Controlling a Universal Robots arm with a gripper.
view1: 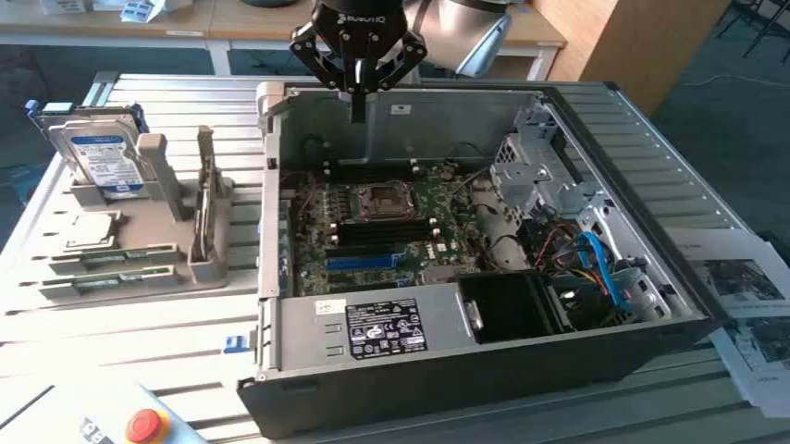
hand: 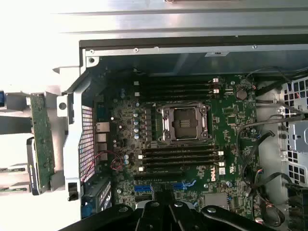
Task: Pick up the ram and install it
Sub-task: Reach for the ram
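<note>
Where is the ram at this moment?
In the exterior view, the ram lies in the grey holder on that view's left, near the hard drive, outside the computer case.

Matt grey sheet-metal case (view1: 457, 120), glossy green board (view1: 383, 231), ribbed brushed-metal table (view1: 136, 324), dull grey plastic rack (view1: 203, 254), shiny labelled metal drive (view1: 102, 162), matt black gripper (view1: 358, 109), white printed paper (view1: 746, 296), glossy red plastic button (view1: 148, 424)

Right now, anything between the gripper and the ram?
Yes. The gripper, shut, hangs over the open case; the ram lies in the grey holder at the exterior view's left. The case's side wall and the holder's uprights stand between. Nothing visible covers the ram from above.
</note>
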